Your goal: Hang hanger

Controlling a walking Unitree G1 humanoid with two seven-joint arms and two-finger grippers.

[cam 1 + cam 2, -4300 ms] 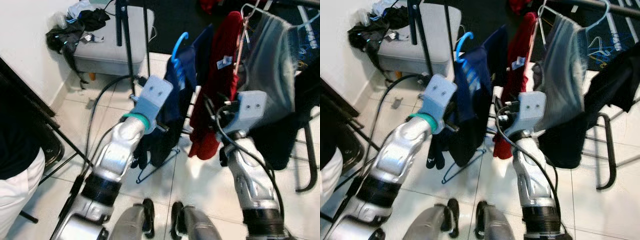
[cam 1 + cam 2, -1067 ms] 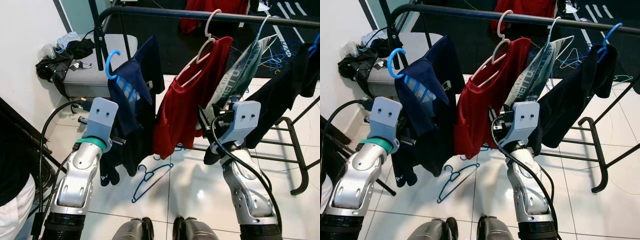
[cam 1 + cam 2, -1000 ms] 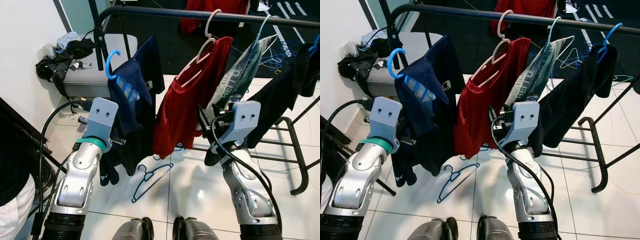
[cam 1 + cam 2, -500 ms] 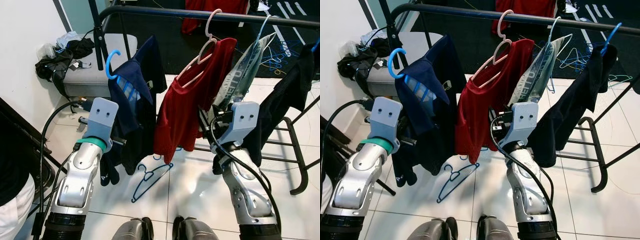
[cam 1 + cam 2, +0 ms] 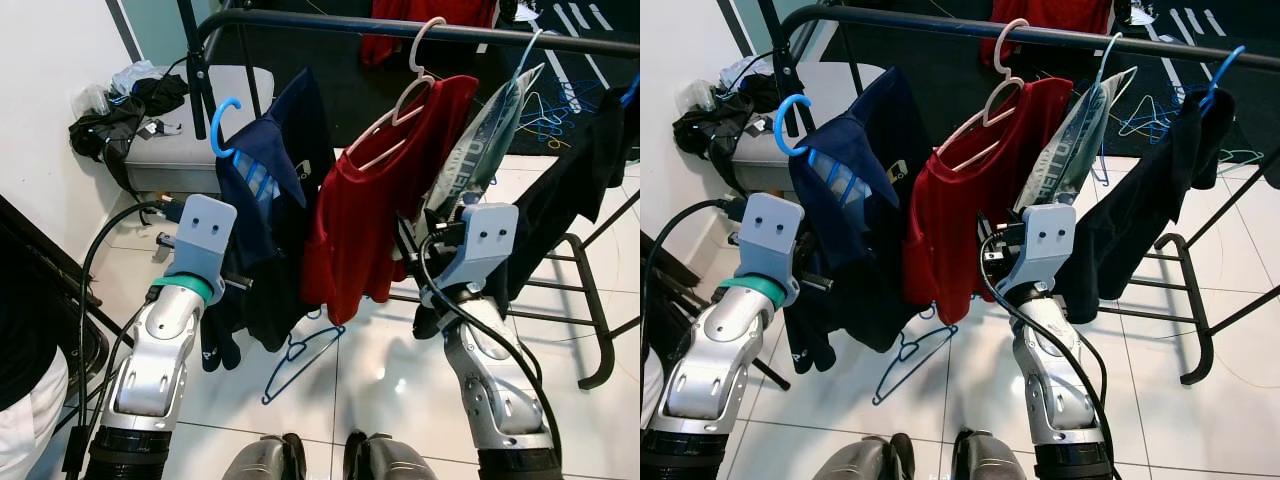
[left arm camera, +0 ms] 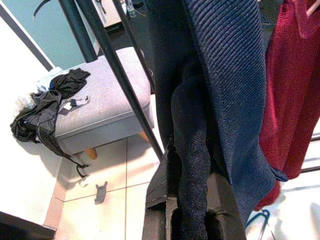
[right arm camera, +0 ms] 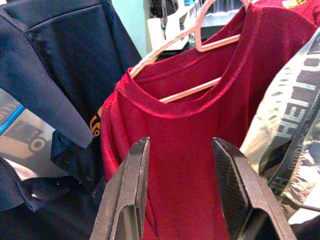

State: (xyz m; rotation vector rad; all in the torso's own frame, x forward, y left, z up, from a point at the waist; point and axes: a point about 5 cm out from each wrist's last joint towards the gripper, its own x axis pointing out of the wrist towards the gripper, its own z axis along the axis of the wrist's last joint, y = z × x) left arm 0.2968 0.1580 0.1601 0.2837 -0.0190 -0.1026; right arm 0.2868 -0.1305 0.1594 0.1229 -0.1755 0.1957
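The blue hanger [image 5: 226, 128], borne on dark cloth pinched by the left gripper [image 6: 192, 220], is held below and left of the rail [image 5: 440, 30], the right gripper [image 7: 182, 195] being spread.

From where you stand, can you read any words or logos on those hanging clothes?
"HELLO", partly folded: on the grey garment beside the red shirt.
Small orange mark on the navy shirt: too blurred to read.
White print on the navy shirt's pale blue panel: too small to read.

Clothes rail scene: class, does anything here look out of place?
Yes. A blue hanger lies empty on the floor tiles under the rail, and the navy shirt's hanger hooks on nothing.
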